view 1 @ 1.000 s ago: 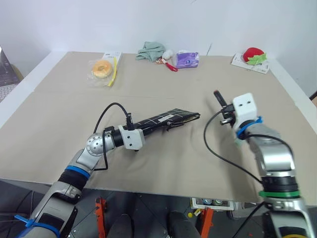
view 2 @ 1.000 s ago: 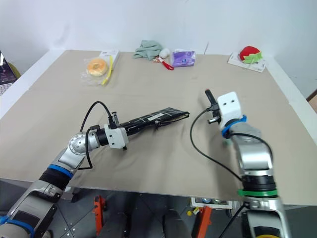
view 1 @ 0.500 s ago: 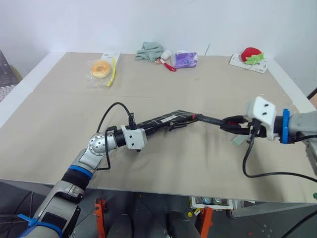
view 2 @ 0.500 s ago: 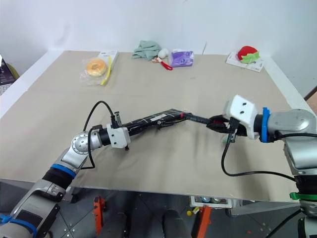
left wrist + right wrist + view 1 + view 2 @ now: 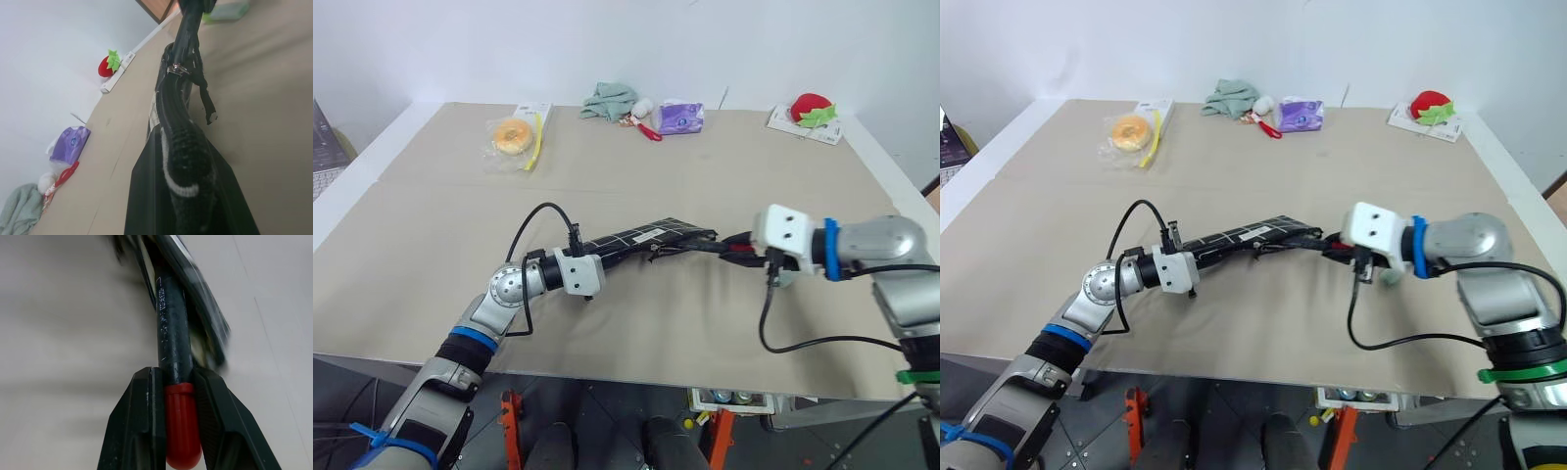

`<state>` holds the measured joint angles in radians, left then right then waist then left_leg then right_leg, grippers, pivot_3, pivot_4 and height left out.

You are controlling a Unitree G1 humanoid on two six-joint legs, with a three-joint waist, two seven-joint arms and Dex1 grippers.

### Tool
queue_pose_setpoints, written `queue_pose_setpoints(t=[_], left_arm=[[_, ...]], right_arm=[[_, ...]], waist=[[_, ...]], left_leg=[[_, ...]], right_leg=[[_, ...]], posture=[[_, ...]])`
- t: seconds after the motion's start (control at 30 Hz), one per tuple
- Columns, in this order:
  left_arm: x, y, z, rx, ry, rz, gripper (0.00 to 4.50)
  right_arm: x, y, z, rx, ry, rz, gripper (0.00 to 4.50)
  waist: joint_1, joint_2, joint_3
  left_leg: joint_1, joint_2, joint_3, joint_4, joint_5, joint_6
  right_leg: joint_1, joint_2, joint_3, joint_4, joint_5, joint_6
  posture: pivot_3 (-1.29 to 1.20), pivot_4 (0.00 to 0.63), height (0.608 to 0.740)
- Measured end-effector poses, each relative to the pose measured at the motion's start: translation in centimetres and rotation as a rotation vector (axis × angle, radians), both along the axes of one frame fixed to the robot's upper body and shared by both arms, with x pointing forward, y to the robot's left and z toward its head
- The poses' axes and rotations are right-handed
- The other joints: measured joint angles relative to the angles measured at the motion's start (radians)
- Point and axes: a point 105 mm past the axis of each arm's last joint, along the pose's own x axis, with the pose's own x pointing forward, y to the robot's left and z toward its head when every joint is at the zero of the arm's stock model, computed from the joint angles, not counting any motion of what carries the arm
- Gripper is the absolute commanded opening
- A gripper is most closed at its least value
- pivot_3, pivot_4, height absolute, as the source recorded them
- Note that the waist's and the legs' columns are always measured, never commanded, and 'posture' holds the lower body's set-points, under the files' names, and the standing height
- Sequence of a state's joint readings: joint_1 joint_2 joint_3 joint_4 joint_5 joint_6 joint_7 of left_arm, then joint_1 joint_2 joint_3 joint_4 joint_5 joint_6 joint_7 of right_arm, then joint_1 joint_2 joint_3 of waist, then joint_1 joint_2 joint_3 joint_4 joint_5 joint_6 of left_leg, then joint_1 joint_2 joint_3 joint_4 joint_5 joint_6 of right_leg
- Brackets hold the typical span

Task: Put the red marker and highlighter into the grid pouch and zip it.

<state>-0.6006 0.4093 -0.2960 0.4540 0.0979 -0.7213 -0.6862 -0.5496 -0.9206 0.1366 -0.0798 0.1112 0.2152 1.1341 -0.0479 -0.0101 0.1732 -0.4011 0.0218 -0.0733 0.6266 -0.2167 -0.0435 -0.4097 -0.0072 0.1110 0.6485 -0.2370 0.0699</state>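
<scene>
My left gripper (image 5: 605, 249) is shut on the left end of the grid pouch (image 5: 644, 235) and holds it above the table, its zipper end toward the right. My right gripper (image 5: 177, 382) is shut on the red marker (image 5: 171, 328), pinching it by the red cap with the black barrel pointing forward. The barrel's tip lies against the pouch's open end (image 5: 1314, 238); how deep it sits I cannot tell. The highlighter (image 5: 1390, 279), pale mint green, lies on the table just behind my right wrist.
Along the far edge lie a bagged doughnut (image 5: 514, 135), a green cloth (image 5: 610, 99), a purple packet (image 5: 683, 117) and a strawberry toy (image 5: 815, 108) on a white card. A laptop (image 5: 325, 162) sits off the table's left side.
My right gripper has swung from pointing up on the right to level and moved left, bringing the marker's barrel to the pouch's open end. The left arm and pouch stayed put.
</scene>
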Motion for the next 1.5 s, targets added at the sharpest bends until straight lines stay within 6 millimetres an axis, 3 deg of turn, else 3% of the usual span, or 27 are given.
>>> queue_pose_setpoints(t=[0.37,0.63,0.67,0.7,0.77,0.9,1.0,1.1,1.2,1.37,1.47,1.5], left_arm=[[-0.5,-1.1,-0.1,-0.016,0.046,-0.052,0.0],[-0.4,-1.0,-0.6,-0.007,0.076,-0.045,0.0],[-0.5,-1.1,-0.7,-0.009,0.078,-0.045,0.0],[-0.5,-1.1,-0.7,-0.01,0.079,-0.045,0.0],[-0.6,-1.2,-0.5,-0.014,0.076,-0.049,0.0],[-0.5,-1.2,-0.2,-0.037,0.086,-0.047,0.0],[-0.5,-1.1,-0.2,-0.04,0.095,-0.039,0.0],[-0.5,-0.9,-0.4,-0.044,0.103,-0.031,0.0],[-0.5,-0.8,-0.6,-0.048,0.113,-0.027,0.0],[-0.6,-0.8,-0.6,-0.052,0.116,-0.026,0.0],[-0.6,-1.1,-0.6,-0.064,0.124,-0.037,0.0],[-0.6,-1.1,-0.6,-0.065,0.125,-0.037,0.0]], right_arm=[[1.0,3.8,-0.1,-0.084,-0.118,0.163,0.55],[1.5,4.5,-0.5,-0.134,-0.155,0.197,0.55],[1.5,4.5,-0.5,-0.131,-0.145,0.192,1.55],[1.4,4.5,-0.5,-0.123,-0.131,0.188,1.62],[1.1,4.5,-0.4,-0.098,-0.105,0.181,2.45],[0.3,4.1,1.4,0.03,-0.057,0.133,4.46],[-0.5,3.5,3.9,0.215,-0.033,0.055,4.46],[-0.6,2.2,5.5,0.373,-0.035,-0.072,4.46],[0.4,0.2,5.1,0.492,-0.055,-0.299,4.46],[2.4,-4.8,1.6,0.688,-0.11,-0.899,4.46],[1.5,-8.4,-1.9,0.71,-0.15,-1.342,4.46],[1.4,-8.7,-2.1,0.705,-0.153,-1.37,4.46]], waist=[[0.0,0.0,0.0],[0.001,0.0,0.0],[0.001,0.0,0.0],[0.001,0.0,0.0],[0.001,0.0,0.0],[0.001,0.0,0.0],[0.001,0.0,0.0],[0.002,0.0,0.0],[0.002,0.0,0.0],[0.001,0.0,-0.001],[0.001,0.001,-0.001],[0.001,0.001,-0.001]], left_leg=[[0.0,0.0,0.0,0.001,0.0,0.0],[0.0,0.0,0.0,0.001,0.0,0.0],[0.0,0.0,0.0,0.001,0.0,0.0],[0.0,0.0,0.0,0.001,0.0,0.0],[0.0,0.0,0.0,0.001,0.0,0.0],[0.0,0.0,-0.001,0.001,0.0,0.0],[0.0,0.0,-0.001,0.001,0.0,0.0],[0.0,0.0,-0.001,0.002,0.0,0.0],[0.0,0.0,-0.001,0.003,0.0,0.0],[0.0,0.001,-0.001,0.005,0.0,0.0],[-0.001,0.001,-0.002,0.004,0.001,-0.002],[-0.001,0.0,-0.002,0.004,0.001,-0.002]], right_leg=[[0.0,0.0,0.0,0.0,0.0,0.0],[0.0,0.0,0.0,0.001,0.003,-0.005],[0.0,0.0,0.0,0.001,0.003,-0.005],[0.0,0.0,0.0,0.001,0.003,-0.005],[0.0,0.0,0.0,0.001,0.003,-0.005],[0.0,0.0,0.0,0.001,0.003,-0.005],[0.0,0.0,0.0,0.001,0.003,-0.005],[0.001,0.0,-0.001,0.002,0.003,-0.005],[0.001,0.0,-0.001,0.002,0.003,-0.004],[0.0,0.002,0.0,0.003,0.003,-0.003],[-0.001,0.002,0.0,0.004,0.003,-0.003],[-0.001,0.001,0.0,0.004,0.003,-0.003]], posture=[[0.0,0.15,0.734],[0.0,0.15,0.734],[0.0,0.15,0.734],[0.0,0.15,0.734],[0.0,0.15,0.734],[0.0,0.15,0.734],[0.0,0.15,0.734],[0.0,0.15,0.734],[0.0,0.15,0.734],[0.0,0.15,0.734],[0.0,0.15,0.734],[0.0,0.15,0.734]])
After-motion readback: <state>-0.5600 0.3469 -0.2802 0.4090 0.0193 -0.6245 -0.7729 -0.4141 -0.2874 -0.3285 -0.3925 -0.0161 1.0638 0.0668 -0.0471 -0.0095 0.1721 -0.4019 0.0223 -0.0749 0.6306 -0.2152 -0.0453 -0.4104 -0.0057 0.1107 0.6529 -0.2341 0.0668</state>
